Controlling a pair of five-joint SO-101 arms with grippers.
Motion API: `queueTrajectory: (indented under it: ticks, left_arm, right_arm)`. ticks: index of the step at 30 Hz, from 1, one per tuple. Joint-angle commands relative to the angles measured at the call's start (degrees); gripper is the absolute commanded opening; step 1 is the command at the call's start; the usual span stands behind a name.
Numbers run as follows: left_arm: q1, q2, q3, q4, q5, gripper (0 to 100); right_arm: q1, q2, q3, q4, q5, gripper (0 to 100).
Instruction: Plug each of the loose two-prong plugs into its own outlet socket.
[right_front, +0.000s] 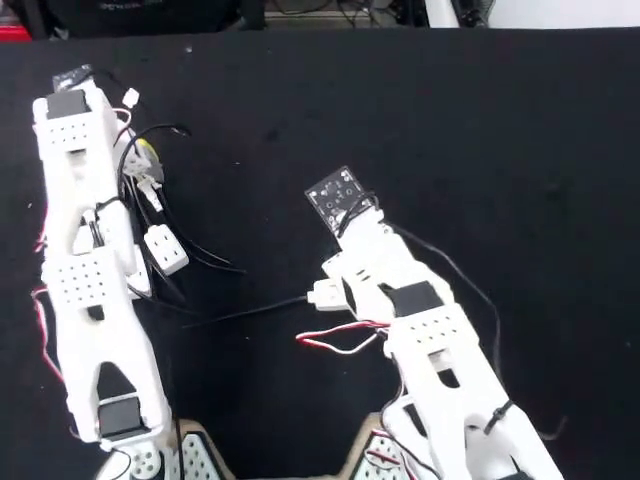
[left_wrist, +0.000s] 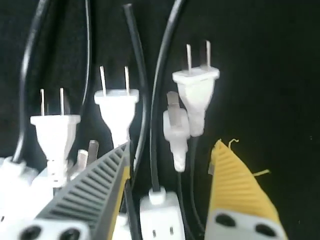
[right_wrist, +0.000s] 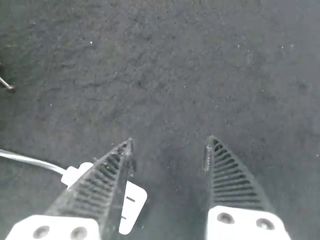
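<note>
No plug looks seated yet, so I judge the task barely begun. In the left wrist view the first plug (left_wrist: 55, 132), second plug (left_wrist: 116, 102) and third plug (left_wrist: 196, 82) lie loose on the black tabletop (left_wrist: 280, 75) with both prongs bare, side by side among black cables (left_wrist: 137, 75). A socket (left_wrist: 159, 216) sits close under the camera with its two slots empty.

The left hand (left_wrist: 170, 146) is spread wide, grey finger on one side and yellow finger on the other. It holds nothing, though two cables and a small white piece (left_wrist: 175, 131) lie between the fingers. The right hand (right_wrist: 170, 141) is partly open and empty, over bare tabletop. A second socket (right_wrist: 131, 202) lies flat, partly under one of its fingers, slots unfilled, with its cable (right_wrist: 30, 160) trailing away. In the high view this socket (right_front: 325, 295) sits beside the right arm's wrist, and a third socket (right_front: 165, 250) lies by the left arm.

So every plug is left to do: each must be picked up, turned to face a socket and pushed home.

Much is hard to read. The small white piece may be a fourth plug seen edge-on, but I cannot tell. In the high view the left arm covers most of the plugs, so which cable runs to which plug is unclear. A dark speckled square (right_front: 340, 197) at the right arm's tip cannot be made out.
</note>
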Motion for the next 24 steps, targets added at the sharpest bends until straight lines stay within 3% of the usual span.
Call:
queueTrajectory:
  ticks: [1, 7, 12, 21, 24]
  left_arm:
    - [1.01, 7.74, -14.46, 2.46, 2.29, 26]
    - [1.36, 14.59, -21.85, 3.52, 3.78, 24]
    - [1.45, 14.77, -22.20, 3.52, 3.78, 2]
    - [2.95, 11.69, -25.36, 3.52, 3.34, 3]
    - [5.32, 8.35, -24.84, 3.52, 0.00, 3]
  right_arm:
    - [0.88, -1.63, -0.40, -1.49, 0.00, 20.1]
    - [0.88, -1.63, -0.13, -1.67, 0.00, 20.1]
    - [0.88, -1.63, -0.22, -1.76, 0.00, 20.1]
    - [0.88, -1.63, -0.31, -1.76, 0.09, 20.1]
    - [0.88, -1.63, -0.31, -1.76, 0.09, 20.1]
